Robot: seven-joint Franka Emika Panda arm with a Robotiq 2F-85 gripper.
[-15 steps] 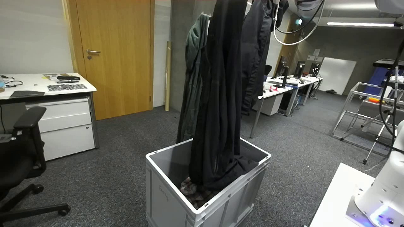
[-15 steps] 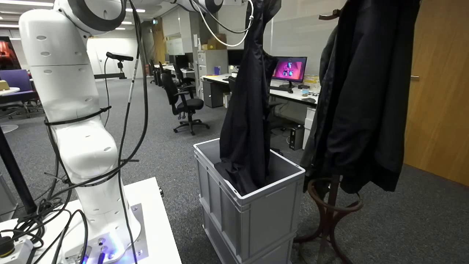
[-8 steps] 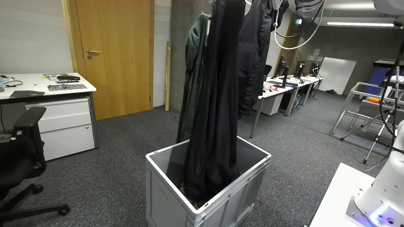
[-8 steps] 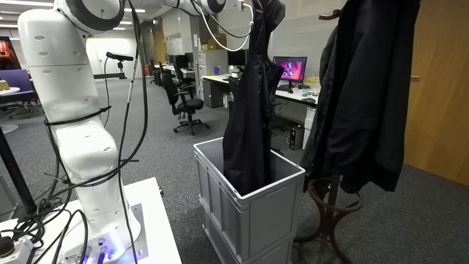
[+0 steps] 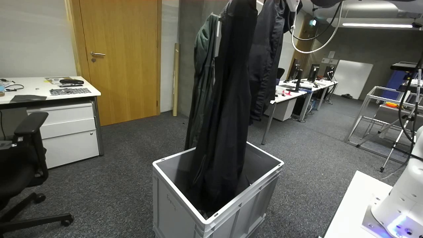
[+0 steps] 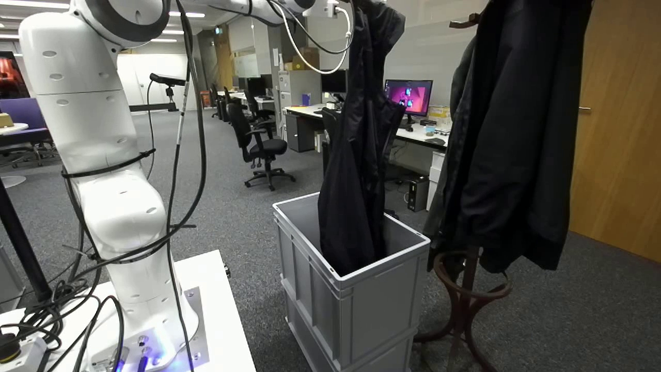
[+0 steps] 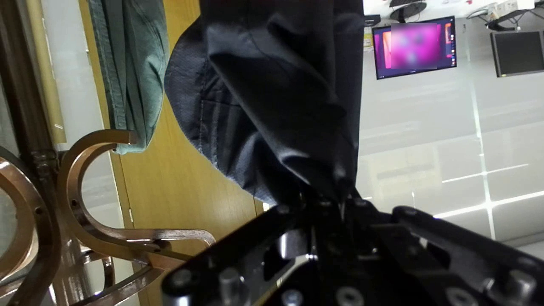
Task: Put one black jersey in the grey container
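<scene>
Dangling from your gripper (image 7: 327, 204), clamped on cloth near its top, the black jersey (image 6: 356, 170) reaches down inside the grey crate (image 6: 384, 310); that high hold likely lets its length feed in lower end first. Grey carpet (image 5: 125, 165) lies around, a bentwood coat stand (image 6: 460, 310) near the crate.

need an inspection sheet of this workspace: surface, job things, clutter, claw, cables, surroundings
Surface: grey carpet around the grey container; white table under the robot arm.
Job's things: black jersey hangs from the claw, its lower part inside the grey container.
Clutter: keyboard and a dark object on the white desk.
Claw: clamped on the black jersey's cloth, seen in the wrist view.
Cables: black cables run along the robot arm; a white cable hangs in a loop.
Surroundings: coat stand with a black jacket and a grey-green coat; wooden door, closed.
</scene>
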